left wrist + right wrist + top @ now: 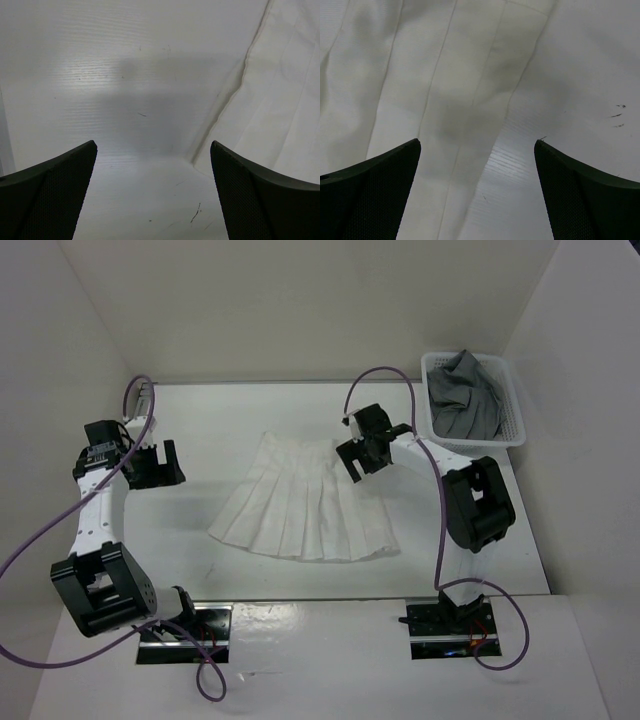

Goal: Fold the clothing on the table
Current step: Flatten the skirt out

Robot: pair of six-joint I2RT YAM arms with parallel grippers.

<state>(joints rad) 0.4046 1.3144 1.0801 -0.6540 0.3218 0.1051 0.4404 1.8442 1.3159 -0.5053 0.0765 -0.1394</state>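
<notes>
The clothing (303, 507), a white pleated skirt, lies spread flat in a fan shape on the table (215, 420), narrow waistband toward the back. My left gripper (158, 462) hovers open to the left of the skirt, with bare table between its fingers; the skirt's edge (280, 100) shows at the right of the left wrist view. My right gripper (360, 456) is open above the skirt's upper right edge. In the right wrist view the pleats (420, 90) fill the left side and bare table (580, 75) the right. Neither gripper holds anything.
A white mesh basket (508, 430) holding a grey garment (464, 395) stands at the back right corner. White walls enclose the table at the back and on both sides. Purple cables loop from both arms.
</notes>
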